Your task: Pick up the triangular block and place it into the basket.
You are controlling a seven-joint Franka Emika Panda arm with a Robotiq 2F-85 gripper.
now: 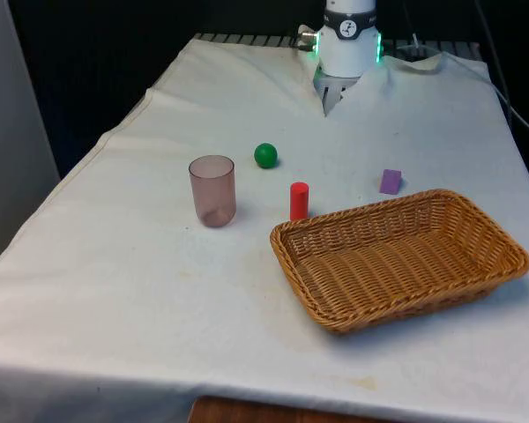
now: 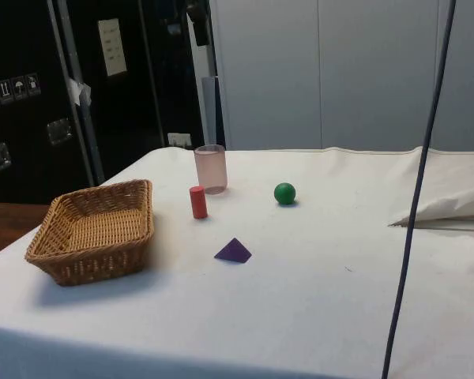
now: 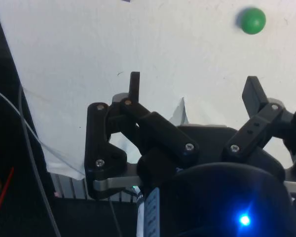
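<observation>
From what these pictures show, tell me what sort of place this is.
Probably a lab bench for robot trials: a table under a white cloth with toy-like props set out, a purple triangular block, a green ball and a wicker basket, the gripper above.

Arm: white rounded casing with a black band near its top and green lights glowing on either side. Hand [image 3: 195, 94]: black, two slim fingers [image 3: 134, 85] on jointed black linkages, silver screws at the pivots, bare metal plate beneath.
</observation>
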